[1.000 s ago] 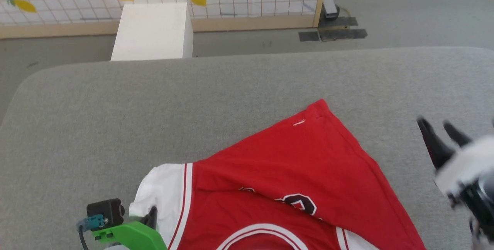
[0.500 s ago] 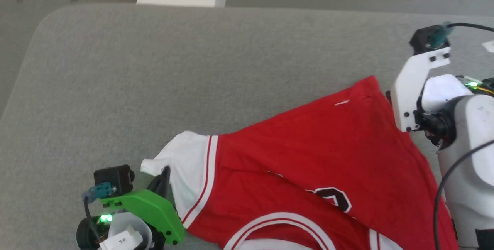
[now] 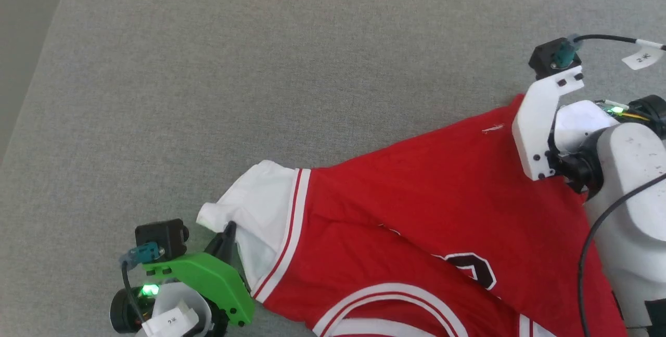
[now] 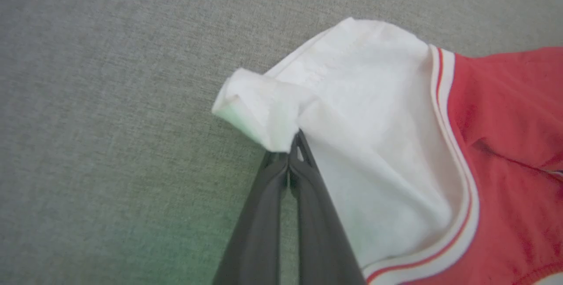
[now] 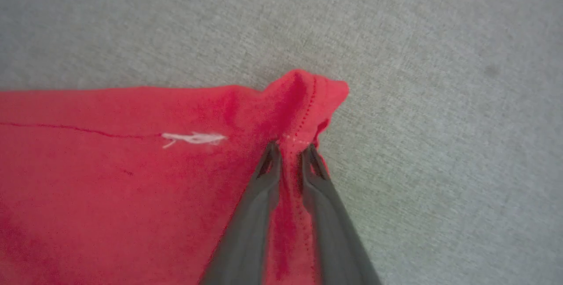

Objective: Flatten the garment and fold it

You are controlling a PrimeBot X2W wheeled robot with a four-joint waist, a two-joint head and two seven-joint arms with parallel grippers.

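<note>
Left gripper [image 4: 294, 146] clamped on garment's [image 3: 416, 207] white sleeve [image 4: 374, 113], right gripper [image 5: 290, 151] on red hem corner [image 5: 308, 91]: opposite ends, likely for stretching flat on counter [image 3: 260, 66].

Shirt [image 3: 416, 207] was soft, matt knit cloth with a stitched hem. Grey surface [image 3: 208, 92] under it was coarse woven fabric, matt and slightly fuzzy. Green bracket [image 3: 208, 280] and white bracket [image 3: 536, 124] looked like smooth, faintly glossy plastic.

Across the padded surface [image 3: 260, 66] the garment [image 3: 416, 207], left claw [image 4: 294, 142] at sleeve [image 4: 374, 144], right claw [image 5: 290, 148] at hem corner [image 5: 308, 91].
</note>
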